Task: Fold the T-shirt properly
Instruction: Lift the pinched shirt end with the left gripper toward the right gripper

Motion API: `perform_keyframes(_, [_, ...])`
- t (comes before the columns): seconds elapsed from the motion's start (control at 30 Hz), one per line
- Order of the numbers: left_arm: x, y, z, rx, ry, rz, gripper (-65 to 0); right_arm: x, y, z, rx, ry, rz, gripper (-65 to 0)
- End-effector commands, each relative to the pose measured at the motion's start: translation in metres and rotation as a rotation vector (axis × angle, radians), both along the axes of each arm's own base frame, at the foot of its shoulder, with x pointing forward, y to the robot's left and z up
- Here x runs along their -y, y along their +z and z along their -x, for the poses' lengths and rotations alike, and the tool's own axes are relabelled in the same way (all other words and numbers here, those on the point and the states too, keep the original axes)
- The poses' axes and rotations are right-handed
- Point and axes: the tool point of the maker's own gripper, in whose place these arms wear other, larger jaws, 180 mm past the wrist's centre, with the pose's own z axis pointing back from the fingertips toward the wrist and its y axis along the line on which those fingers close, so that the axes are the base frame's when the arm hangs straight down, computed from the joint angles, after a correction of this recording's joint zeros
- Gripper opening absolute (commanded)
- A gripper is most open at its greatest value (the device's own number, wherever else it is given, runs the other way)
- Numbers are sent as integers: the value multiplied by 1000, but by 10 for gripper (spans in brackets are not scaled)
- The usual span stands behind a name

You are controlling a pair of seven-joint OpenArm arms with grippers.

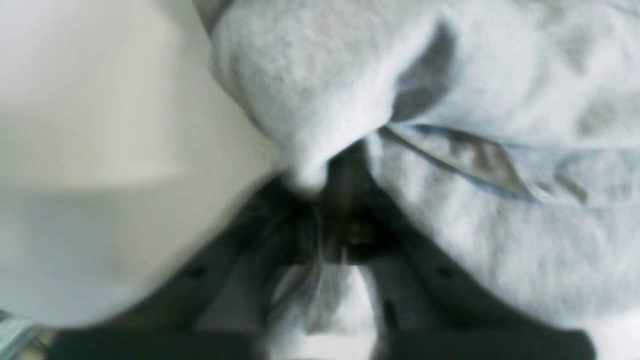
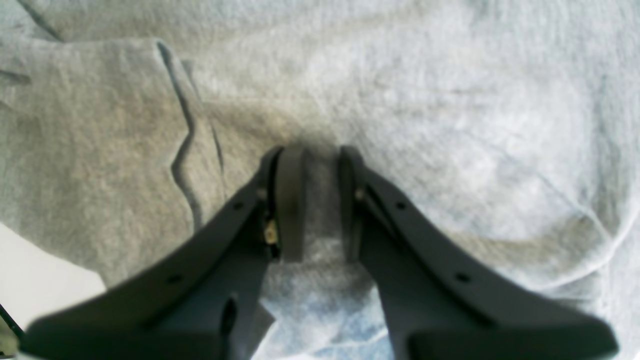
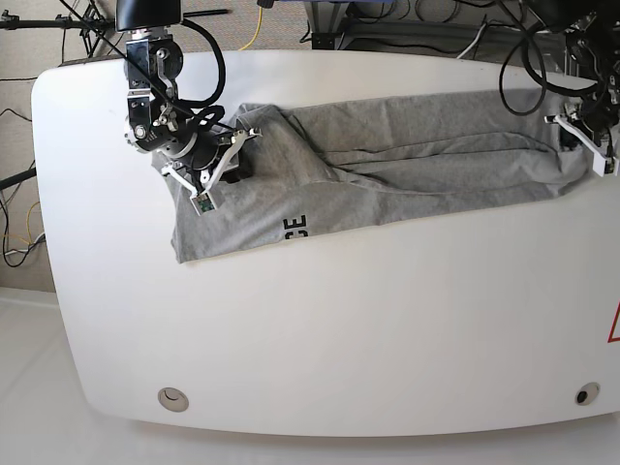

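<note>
Both claws have dark grey, tapering fingers (image 2: 290, 200) with small screw holes; white brackets and looping black cables (image 3: 208, 58) sit behind them.

Heather-grey T-shirt (image 3: 387, 160) with black block lettering (image 3: 295, 227) on a glossy white table (image 3: 339, 329). Dark grey fingers (image 2: 292, 200) of the right gripper (image 2: 320, 200) have pale grey fabric between them.

The base view looks down from high above the white rounded table (image 3: 339, 329), while each wrist view stares past its dark fingers (image 2: 291, 200) close onto the same heather-grey cotton T-shirt (image 3: 407, 155).
</note>
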Motion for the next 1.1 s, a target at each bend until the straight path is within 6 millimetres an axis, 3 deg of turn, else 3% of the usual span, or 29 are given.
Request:
perform_keyframes(0.0, [-4,36,-21,105,-32,-63,-650,2,6,-4,18,3,10,-534])
perform_keyframes(0.23, [4,65,-25,134,-60,-139,-643,1,7,-5,22,1,5,-535])
perform_keyframes(0.5, [15,79,-25,141,-79,-164,-648,1,7,-6,22,0,5,-535])
perform_keyframes(0.7, [47,95,-30,173,-125,-154,-647,1,5,-5,20,-3,5,-533])
perform_keyframes(1.07, [94,96,-43,225,-175,-84,-650,2,6,-6,24,-1,6,-534])
